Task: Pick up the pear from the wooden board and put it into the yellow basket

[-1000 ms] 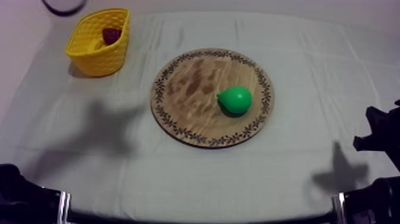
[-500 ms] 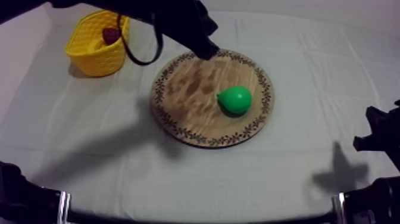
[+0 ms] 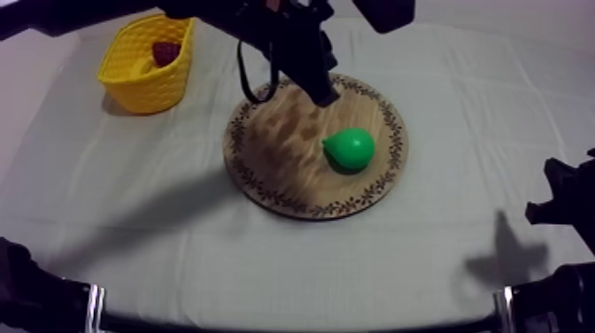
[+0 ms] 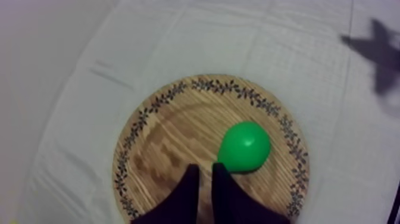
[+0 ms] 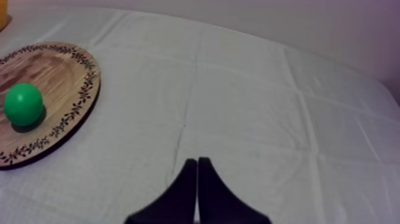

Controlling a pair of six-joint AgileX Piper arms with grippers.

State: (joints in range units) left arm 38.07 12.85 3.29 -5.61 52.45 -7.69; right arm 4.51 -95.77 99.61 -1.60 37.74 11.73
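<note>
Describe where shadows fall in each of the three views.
Top view: a broad soft shadow lies on the cloth left of the wooden board; a smaller, darker one lies by the right arm. Left wrist view: a dark shadow marks the cloth beyond the board. Right wrist view: the pear shades the board just beneath it.

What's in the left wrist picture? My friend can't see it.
A green pear lies on a round wooden board with a patterned rim, on a grey-white cloth. The left tool, fingers slightly apart, hovers beside the pear.
</note>
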